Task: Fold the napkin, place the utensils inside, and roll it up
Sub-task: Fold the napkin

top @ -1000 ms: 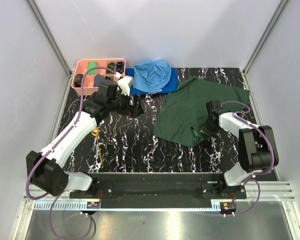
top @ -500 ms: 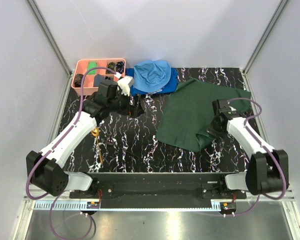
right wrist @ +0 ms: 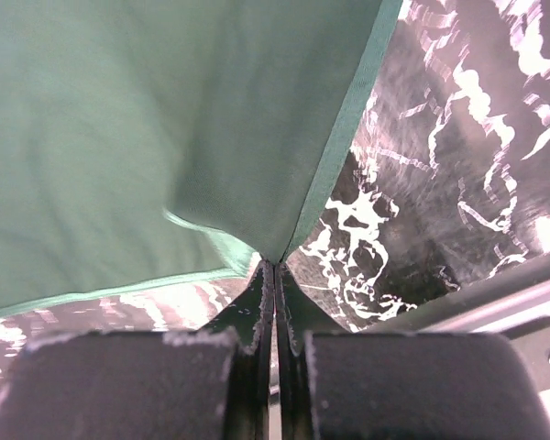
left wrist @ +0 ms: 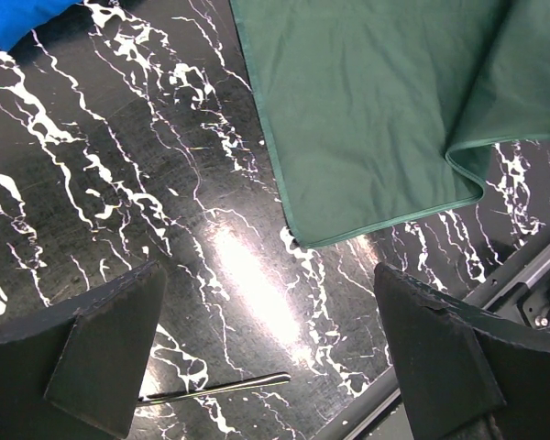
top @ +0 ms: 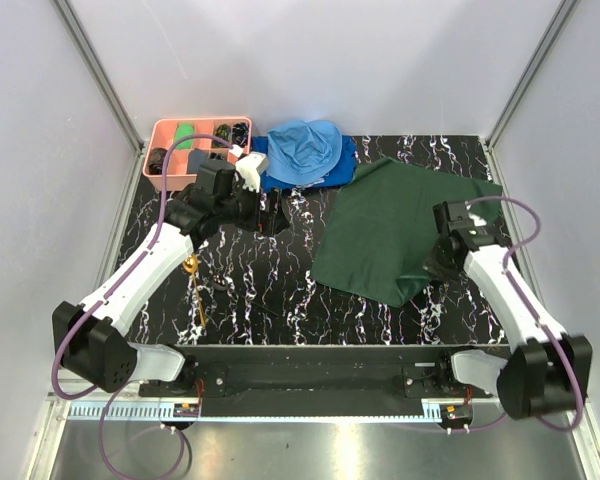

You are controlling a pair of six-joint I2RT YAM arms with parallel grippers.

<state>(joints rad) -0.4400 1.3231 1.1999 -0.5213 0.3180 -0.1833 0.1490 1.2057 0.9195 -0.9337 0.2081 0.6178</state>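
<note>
Ideally the right gripper, clenched on a corner of the napkin, should carry it low and square across; the left gripper hangs released.

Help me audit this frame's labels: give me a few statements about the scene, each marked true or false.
1. The right end effector is shut on an edge of the napkin. True.
2. The left end effector grips a utensil. False: it is open and empty.
3. The utensils lie on the napkin. False: they lie on the bare table, apart from it.
4. A light blue cloth sits beside the pink tray. True.
</note>
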